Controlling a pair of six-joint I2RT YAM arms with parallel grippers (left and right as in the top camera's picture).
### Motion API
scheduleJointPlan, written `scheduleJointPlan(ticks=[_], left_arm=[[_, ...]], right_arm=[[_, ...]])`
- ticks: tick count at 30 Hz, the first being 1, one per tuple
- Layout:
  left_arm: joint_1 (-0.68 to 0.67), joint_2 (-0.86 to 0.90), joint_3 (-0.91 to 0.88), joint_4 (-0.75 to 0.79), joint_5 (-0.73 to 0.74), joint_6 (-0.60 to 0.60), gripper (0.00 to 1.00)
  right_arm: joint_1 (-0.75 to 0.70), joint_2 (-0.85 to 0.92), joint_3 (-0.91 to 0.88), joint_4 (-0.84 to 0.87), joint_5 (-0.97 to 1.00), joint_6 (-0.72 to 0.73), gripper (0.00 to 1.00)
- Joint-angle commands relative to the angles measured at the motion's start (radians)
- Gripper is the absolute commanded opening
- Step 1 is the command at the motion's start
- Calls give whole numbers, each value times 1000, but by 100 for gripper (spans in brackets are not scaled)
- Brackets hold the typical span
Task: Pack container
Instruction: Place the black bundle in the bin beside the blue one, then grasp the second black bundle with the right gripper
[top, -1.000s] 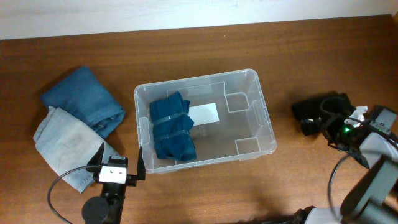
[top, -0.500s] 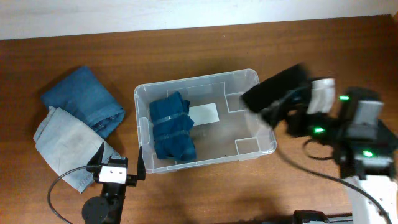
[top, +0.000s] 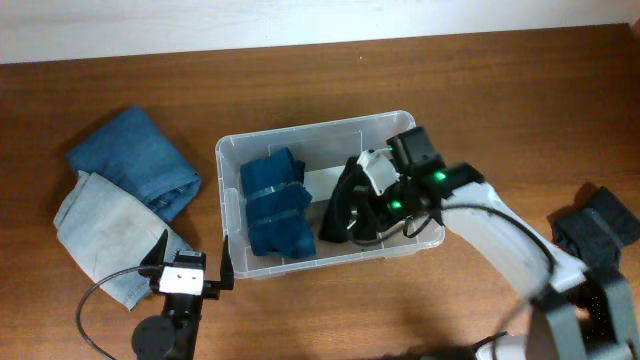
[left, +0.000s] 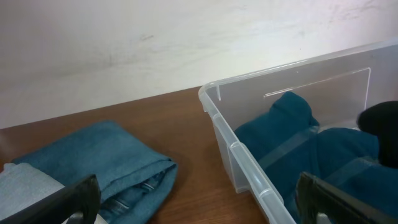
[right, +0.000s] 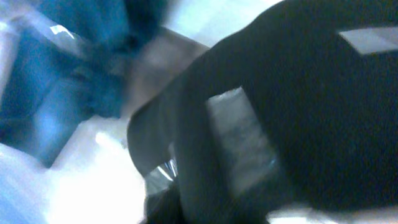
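Finds the clear storage bin (top: 310, 130) mid-table, long axis running left to right, with a folded teal garment (top: 278, 205) filling its left half. Shows the right gripper (top: 368, 200) inside the bin near the right wall, apparently pinching a black garment (top: 338, 215) that hangs tented over the bin's middle, just beside the teal one. Calls, at a guess, for a plain lowering: bare floor just right of the hanging cloth, only a narrow strip to the left. Has the left gripper (top: 195, 265) spread wide and empty just outside the bin's near-left corner, closer to the folded jeans (top: 135, 155) and pale denim (top: 105, 225) lying on the table at the left.
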Motion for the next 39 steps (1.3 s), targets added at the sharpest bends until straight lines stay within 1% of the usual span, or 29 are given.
scheduleJointPlan(ticks=[1, 2, 4, 9, 12, 14, 16, 18, 19, 23, 26, 27, 28, 30, 32, 35, 39], left_arm=[[6, -5, -3, -6, -4, -9, 100], [6, -5, -3, -6, -4, -9, 100], [6, -5, -3, -6, -4, -9, 100], [6, -5, -3, -7, -4, -9, 100], [6, -5, -3, -6, -4, -9, 100], [6, -5, -3, -6, -4, -9, 100], [6, -5, -3, -6, -4, -9, 100], [6, -5, -3, -6, -4, -9, 100], [6, -5, -3, -6, -4, -9, 100], [6, -5, -3, -7, -4, -9, 100], [6, -5, -3, -6, -4, -9, 100], [6, -5, -3, -6, -4, -9, 100], [6, -5, -3, -6, -4, -9, 100], [6, -5, -3, -6, -4, -9, 100], [6, -5, -3, -6, -4, -9, 100], [6, -5, -3, -6, -4, -9, 100], [6, -5, -3, -6, -4, -9, 100]], right_arm=[[-17, 29, 6, -10, 47, -19, 77], [-21, 26, 19, -29, 58, -12, 98], [-20, 4, 69, -98, 98, -10, 99], [-5, -87, 281, -290, 214, -11, 99], [-17, -148, 399, -341, 242, -1, 99], [-51, -200, 455, -346, 315, 90, 99], [-115, -254, 473, -346, 415, 217, 98], [-217, -309, 467, -365, 501, 345, 98], [-312, -335, 460, -391, 517, 397, 99], [-582, -347, 424, -438, 513, 417, 98], [-812, -330, 344, -402, 503, 416, 98], [-866, -320, 321, -384, 491, 413, 98], [-972, -295, 268, -335, 427, 414, 98], [-1094, -249, 207, -266, 321, 414, 98], [-1176, -196, 166, -215, 278, 413, 98], [-1255, -101, 146, -177, 264, 412, 98], [-1299, 39, 146, -113, 264, 322, 98]])
